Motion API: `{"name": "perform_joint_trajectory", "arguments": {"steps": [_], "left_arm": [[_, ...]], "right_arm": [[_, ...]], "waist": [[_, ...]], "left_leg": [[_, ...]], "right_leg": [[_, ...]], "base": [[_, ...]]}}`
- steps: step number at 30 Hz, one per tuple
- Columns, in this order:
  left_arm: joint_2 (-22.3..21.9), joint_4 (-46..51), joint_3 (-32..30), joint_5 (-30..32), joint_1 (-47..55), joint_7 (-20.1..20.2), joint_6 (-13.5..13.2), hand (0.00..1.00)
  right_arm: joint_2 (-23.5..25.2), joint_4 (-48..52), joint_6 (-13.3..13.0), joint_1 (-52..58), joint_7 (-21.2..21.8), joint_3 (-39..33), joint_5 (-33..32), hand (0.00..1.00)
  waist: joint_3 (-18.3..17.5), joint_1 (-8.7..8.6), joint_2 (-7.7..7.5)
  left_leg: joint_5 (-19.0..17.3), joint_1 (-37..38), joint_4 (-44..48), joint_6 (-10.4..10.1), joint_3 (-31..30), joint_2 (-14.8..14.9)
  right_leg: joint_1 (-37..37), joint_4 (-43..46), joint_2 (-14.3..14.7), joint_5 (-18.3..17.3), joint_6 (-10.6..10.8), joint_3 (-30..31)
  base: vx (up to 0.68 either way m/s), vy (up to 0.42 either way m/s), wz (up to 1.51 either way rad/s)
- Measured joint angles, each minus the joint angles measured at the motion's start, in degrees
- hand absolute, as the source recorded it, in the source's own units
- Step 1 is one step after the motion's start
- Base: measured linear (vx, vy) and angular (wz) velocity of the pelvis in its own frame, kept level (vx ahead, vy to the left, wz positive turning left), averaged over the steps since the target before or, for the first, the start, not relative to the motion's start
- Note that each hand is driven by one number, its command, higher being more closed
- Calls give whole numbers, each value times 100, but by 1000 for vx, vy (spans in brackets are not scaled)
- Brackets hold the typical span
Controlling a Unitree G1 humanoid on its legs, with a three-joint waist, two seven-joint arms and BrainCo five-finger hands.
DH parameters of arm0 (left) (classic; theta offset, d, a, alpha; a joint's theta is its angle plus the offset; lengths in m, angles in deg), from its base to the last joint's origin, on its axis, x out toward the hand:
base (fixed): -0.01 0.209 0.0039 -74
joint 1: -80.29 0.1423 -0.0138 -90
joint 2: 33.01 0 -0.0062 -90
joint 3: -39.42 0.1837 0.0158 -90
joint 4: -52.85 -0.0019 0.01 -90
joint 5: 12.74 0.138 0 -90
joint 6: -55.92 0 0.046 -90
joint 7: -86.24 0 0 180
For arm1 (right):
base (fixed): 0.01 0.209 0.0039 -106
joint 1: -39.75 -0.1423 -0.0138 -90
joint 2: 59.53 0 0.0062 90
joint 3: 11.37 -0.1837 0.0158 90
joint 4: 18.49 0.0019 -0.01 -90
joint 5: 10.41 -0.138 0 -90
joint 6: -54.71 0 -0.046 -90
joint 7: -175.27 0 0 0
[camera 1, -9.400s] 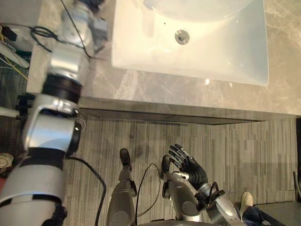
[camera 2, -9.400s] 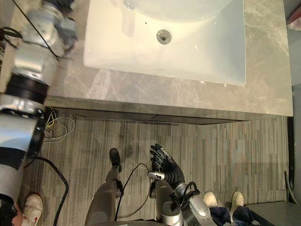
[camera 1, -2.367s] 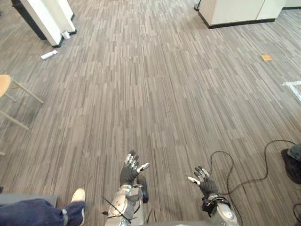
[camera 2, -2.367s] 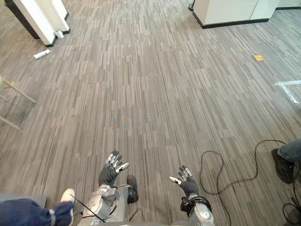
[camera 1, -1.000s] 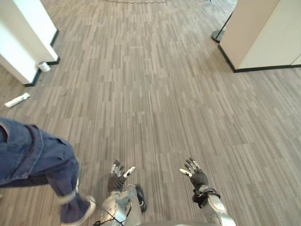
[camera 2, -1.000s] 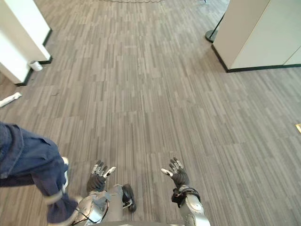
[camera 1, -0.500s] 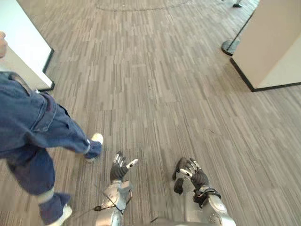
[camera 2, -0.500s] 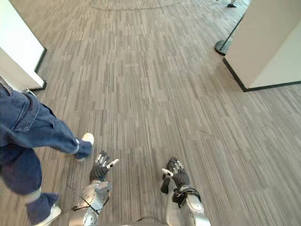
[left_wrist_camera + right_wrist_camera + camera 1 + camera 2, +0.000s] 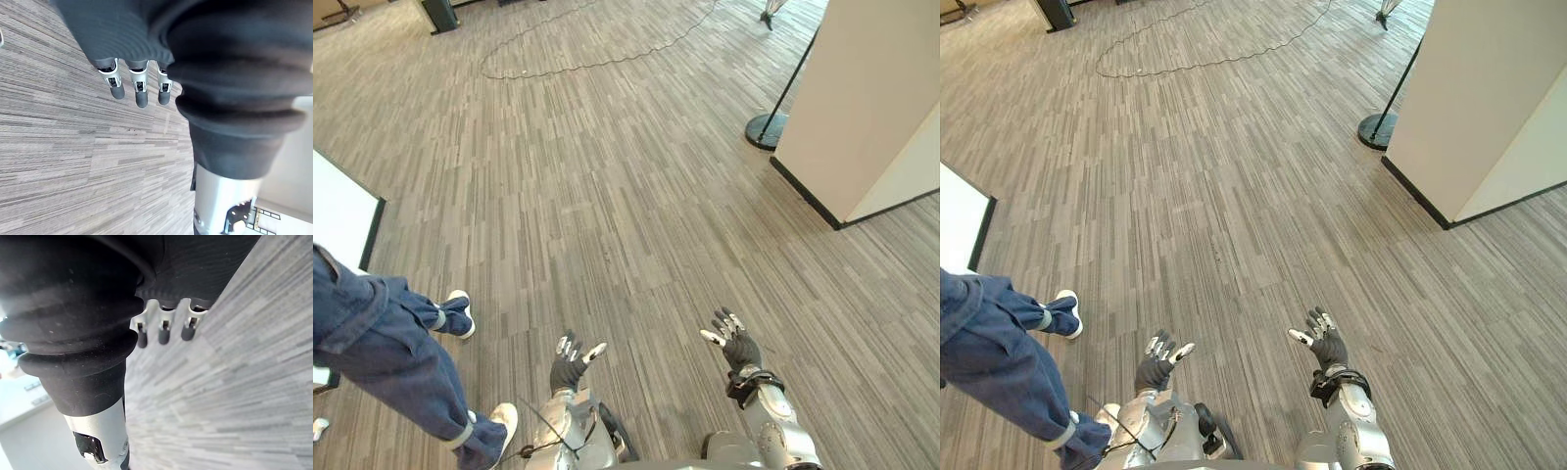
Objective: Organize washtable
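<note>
Both my hands hang low in front of me over a grey striped carpet floor (image 9: 607, 196). My left hand (image 9: 570, 364) is open, fingers spread, holding nothing. My right hand (image 9: 732, 343) is open too, palm turned inward and empty. In the wrist views the straight silver fingers (image 9: 139, 88) of the left hand and the fingers (image 9: 164, 330) of the right hand point out over bare carpet. No washtable or item from it is in view.
A person in blue jeans (image 9: 382, 343) and white shoes (image 9: 458, 305) stands close at my left. A beige partition wall (image 9: 871, 98) rises at the right, with a round black stand base (image 9: 766, 130) beside it. A white panel (image 9: 337, 220) is at the left; a cable (image 9: 578, 59) lies far ahead.
The whole picture has shifted, so the camera has turned. The person's legs now stand at the left. My right hand is about as high as before; both stay open.
</note>
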Motion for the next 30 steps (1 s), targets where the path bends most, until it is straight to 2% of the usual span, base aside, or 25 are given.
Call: {"name": "perform_joint_trajectory", "arguments": {"steps": [1,2,3,5,6,7,8,9,11,14,15,17,18,19,20,21,22,23,24,25,26,27,28,29,30], "left_arm": [[15,53,-45,-1,7,-22,-1,0],[-1,216,-157,0,129,-21,-2,0],[12,358,-202,4,194,-21,-1,0],[35,371,-199,4,180,-21,14,0],[41,369,-150,4,135,-14,41,0],[37,369,-96,4,121,-6,64,0],[84,379,-25,33,66,16,66,0],[204,417,30,67,29,19,65,0],[244,480,62,119,58,20,34,0],[357,442,366,123,-127,29,-58,0],[409,316,580,123,-362,37,-55,0],[401,78,805,124,-763,62,-38,0],[422,37,887,124,-845,126,-46,0],[258,-243,978,126,-1009,137,-52,0],[198,-287,990,125,-1055,136,-50,0],[177,-348,1001,126,-1099,139,-57,0],[151,-469,1056,126,-1129,143,-73,0],[120,-503,1093,131,-1075,139,-78,0],[146,-595,1086,129,-974,137,-91,0],[129,-669,1068,125,-929,143,-88,0],[100,-697,1058,107,-888,138,-58,0],[99,-739,1035,53,-817,144,-35,0],[94,-747,995,54,-773,143,-7,0],[90,-746,797,67,-677,132,4,0],[90,-736,709,70,-643,131,3,0]], "right_arm": [[30,-50,0,0,0,39,0,0],[47,-72,2,15,8,209,7,0],[149,-70,6,30,17,365,18,0],[215,-70,21,33,16,403,57,0],[256,-71,30,19,16,399,57,0],[261,-76,30,20,20,412,57,0],[292,-117,36,2,30,431,144,0],[314,-131,41,-62,34,440,238,0],[296,-66,4,-57,41,408,401,0],[229,-23,-25,-2,46,409,450,0],[185,-27,-5,71,43,399,451,0],[128,-29,40,137,39,305,448,0],[136,-2,45,203,27,296,441,0],[-26,-5,46,206,22,282,438,0],[-84,-4,46,147,23,256,435,0],[-10,34,51,126,16,91,431,0],[37,188,52,209,15,-21,430,0],[-18,251,48,296,32,-58,431,0],[-21,276,50,236,47,-59,432,0],[-9,285,55,236,38,-63,428,0],[-26,287,54,123,-28,-124,306,0],[-60,343,47,78,-118,-181,188,0],[-62,363,34,94,-139,-214,128,0],[-60,403,17,96,-237,-227,47,0],[-59,407,-3,112,-239,-226,37,0]], "waist": [[-18,31,-152],[-93,80,-353],[-163,158,-508],[-226,136,-655],[-208,127,-739],[-210,120,-747],[-183,92,-701],[-141,66,-598],[-143,-72,-365],[-103,-340,-172],[-98,-430,-174],[-98,-538,-181],[-148,-636,-371],[-142,-663,-64],[-148,-639,71],[-147,-668,116],[-157,-689,132],[-149,-683,183],[-153,-617,235],[-152,-615,257],[-138,-599,285],[-102,-605,272],[-58,-606,211],[-27,-516,160],[-26,-458,138]], "left_leg": [[35,-56,254,104,-52,-100],[-249,-362,991,517,-163,-155],[-796,-574,1691,654,-174,-203],[-1495,-533,2258,731,-120,-453],[-1837,-186,2283,819,-26,-681],[-1971,29,2227,858,-5,-801],[-2172,517,2036,912,-21,-926],[-2224,1124,1611,866,-18,-997],[-2151,2061,727,742,-17,-1058],[-2061,3029,-123,608,-51,-1079],[-2062,3233,-265,607,-122,-1081],[-2072,3542,-493,589,-240,-1093],[-2045,3873,-706,371,-347,-1268],[-1964,4127,-800,153,-391,-1084],[-1824,4124,-758,20,-380,-983],[-1385,4132,-563,-50,-584,-926],[-996,4153,-214,-50,-824,-849],[-486,4077,378,-462,-955,-675],[407,3613,1748,-936,-987,-362],[675,3246,2682,-963,-1012,-204],[574,2404,4545,-933,-1004,0],[93,1794,5655,-734,-888,90],[-143,1596,5902,-375,-786,147],[-671,1170,5852,380,-393,252],[-846,1027,5673,483,-256,296]], "right_leg": [[95,-63,-148,-18,59,0],[111,29,-367,32,122,-12],[-17,437,-619,80,78,15],[-352,1657,-1085,323,-302,82],[-751,2865,-1528,972,-760,211],[-964,3435,-1691,1410,-848,357],[-1458,4637,-1697,1439,-798,648],[-1893,5423,-1609,1186,-966,619],[-2396,5658,-1386,772,-1163,107],[-3331,4826,-996,345,-1044,-411],[-3727,3744,-791,407,-978,-450],[-3930,1210,-489,1048,-690,-541],[-3876,-44,-479,1257,-608,-776],[-3874,242,-426,2209,-1045,-712],[-3905,444,-435,2319,-1080,-749],[-4019,1026,-456,2336,-1100,-500],[-4045,1544,-383,2069,-1095,-180],[-3911,1877,-291,1647,-1053,-110],[-3652,2047,-197,1219,-1037,-79],[-3515,2073,-162,1067,-1057,-119],[-3237,2081,-29,834,-1087,-25],[-2781,1969,65,666,-1055,57],[-2534,1868,106,638,-1009,77],[-1931,1486,170,602,-940,262],[-1755,1336,186,609,-927,359]], "base": [[659,382,-16],[802,474,-11],[808,508,0],[759,536,21],[671,450,29],[646,337,33],[638,224,20],[653,192,10],[611,165,0],[765,140,20],[847,-46,55],[732,-133,66],[819,-147,57],[856,-136,36],[876,-145,10],[852,-223,12],[828,-258,8],[794,-269,-24],[623,-160,-46],[744,-112,-58],[816,-11,-56],[799,10,-53],[748,50,-58],[468,67,-53],[636,176,-87]]}}
